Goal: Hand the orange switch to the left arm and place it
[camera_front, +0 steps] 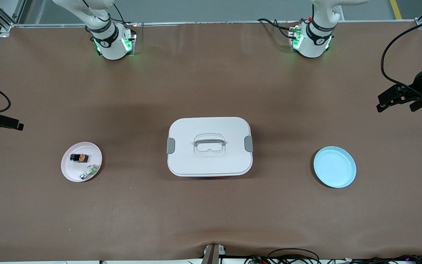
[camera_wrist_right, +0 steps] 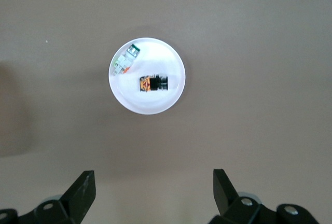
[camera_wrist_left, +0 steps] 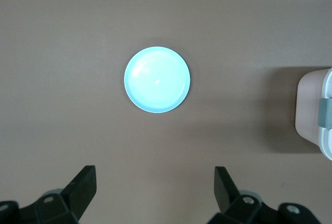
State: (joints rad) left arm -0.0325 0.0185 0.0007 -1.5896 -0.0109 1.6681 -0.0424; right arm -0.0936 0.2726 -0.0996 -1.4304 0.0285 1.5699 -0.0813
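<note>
The orange switch [camera_front: 79, 157] lies on its side on a pink plate [camera_front: 72, 170] toward the right arm's end of the table. In the right wrist view the switch [camera_wrist_right: 154, 83] is on the plate [camera_wrist_right: 148, 107], well clear of the open, empty right gripper [camera_wrist_right: 154, 178]. In the front view the right gripper [camera_front: 19, 126] hangs high over that table end. The white box [camera_front: 209, 146] stands shut at mid-table. The left gripper [camera_front: 381, 104] is open and empty, high over the left arm's end [camera_wrist_left: 155, 175].
A small greenish-white and silver part [camera_front: 89, 171] shares the pink plate [camera_wrist_right: 126, 60]. An empty blue plate [camera_front: 334, 167] lies toward the left arm's end [camera_wrist_left: 157, 79]. The box's end with a grey latch shows in the left wrist view [camera_wrist_left: 311, 110]. Cables lie along the table's near edge [camera_front: 291, 256].
</note>
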